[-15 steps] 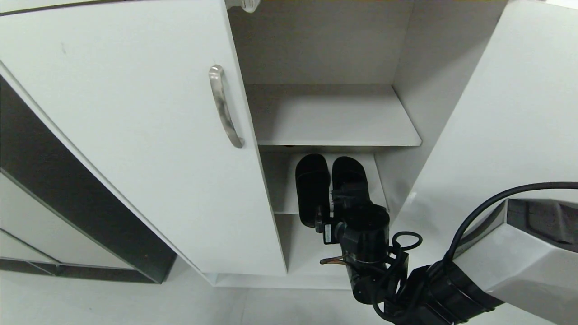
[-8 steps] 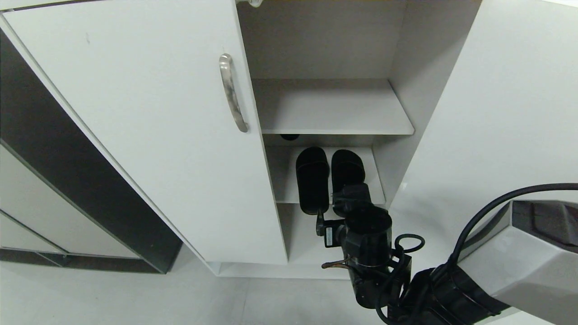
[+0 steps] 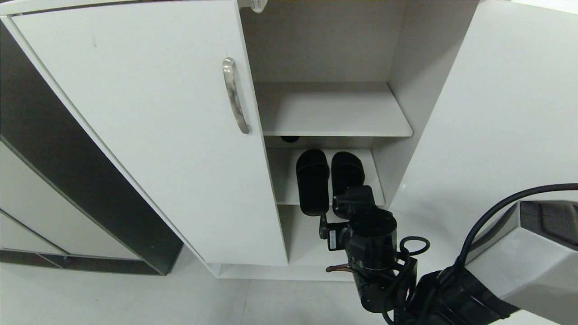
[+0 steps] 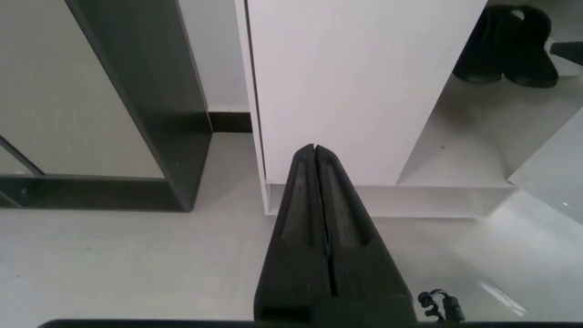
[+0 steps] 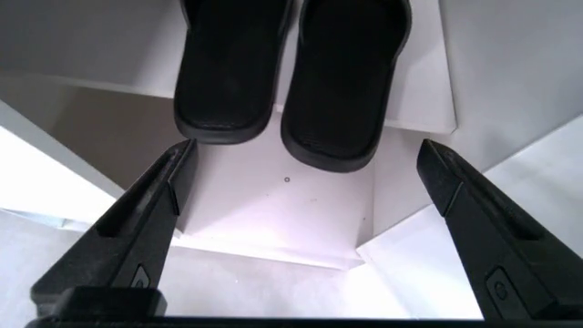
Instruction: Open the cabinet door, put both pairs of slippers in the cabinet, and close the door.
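Cabinet: a tall white cabinet (image 3: 325, 45) is seen from above, opened on its 3 o'clock side.
Open door: the flat white right door (image 3: 496, 113) is swung outward at 3 o'clock of the opening.
Shut door: the flat white left door (image 3: 135, 113) is kept closed at 9 o'clock of the opening; a curved brushed-metal handle (image 3: 235, 95) is fixed upright near its inner edge.
Upper shelf: a bare white board (image 3: 329, 110) is set across the opening.
Middle shelf: a second white board (image 3: 284, 180) is placed at 6 o'clock of the upper one.
Slippers: one pair of black rubber slide slippers (image 3: 312, 180) is laid side by side on the middle shelf, heels overhanging its front edge.
Right gripper: the black right gripper (image 5: 307, 150) is held at 6 o'clock of the slippers, just outside the shelf front, fingers spread wide, nothing gripped.
Left gripper: the black left gripper (image 4: 315, 155) is held low before the shut door, above grey floor (image 4: 137, 246), fingers pressed together, nothing between them.
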Motion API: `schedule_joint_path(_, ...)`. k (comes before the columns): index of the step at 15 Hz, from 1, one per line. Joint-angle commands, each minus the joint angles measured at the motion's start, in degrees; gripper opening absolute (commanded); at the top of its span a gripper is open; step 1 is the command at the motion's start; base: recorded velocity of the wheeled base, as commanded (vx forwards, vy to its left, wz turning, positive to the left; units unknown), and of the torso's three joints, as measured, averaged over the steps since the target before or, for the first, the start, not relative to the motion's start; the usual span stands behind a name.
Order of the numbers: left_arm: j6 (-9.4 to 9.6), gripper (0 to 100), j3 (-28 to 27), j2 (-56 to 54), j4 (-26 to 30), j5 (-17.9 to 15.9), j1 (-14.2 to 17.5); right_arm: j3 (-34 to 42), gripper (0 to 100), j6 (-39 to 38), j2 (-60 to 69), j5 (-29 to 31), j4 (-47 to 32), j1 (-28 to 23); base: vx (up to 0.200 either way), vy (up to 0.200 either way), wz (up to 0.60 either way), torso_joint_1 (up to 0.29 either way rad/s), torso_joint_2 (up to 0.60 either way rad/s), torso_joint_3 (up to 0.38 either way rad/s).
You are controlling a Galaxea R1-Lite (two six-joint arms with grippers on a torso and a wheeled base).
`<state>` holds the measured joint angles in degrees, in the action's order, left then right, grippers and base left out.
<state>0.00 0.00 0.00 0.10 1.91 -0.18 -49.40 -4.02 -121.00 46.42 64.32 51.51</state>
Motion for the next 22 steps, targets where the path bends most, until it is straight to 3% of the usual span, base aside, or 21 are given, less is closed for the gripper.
schedule_joint_path(1, 0.0, 0, 0.0, 0.09, -0.01, 0.02, 0.01, 0.0, 100, -0.02, -0.2, -0.02, 0.02, 0.0, 0.0, 0.0, 0.0, 0.002, -0.01, 0.173)
schedule_joint_path(14, 0.0, 0, 0.0, 0.09, -0.01, 0.02, 0.01, 3.17, 100, 0.07, 1.91, -0.19, 0.81, -0.44, 0.0, 0.0, 0.0, 0.002, 0.0, 0.195)
schedule_joint_path(22, -0.09, 0, 0.0, 0.09, -0.01, -0.16, 0.01, 5.28, 100, 0.07, 2.26, -0.89, 0.99, -0.88, 0.0, 0.0, 0.0, 0.0, 0.0, 0.0)
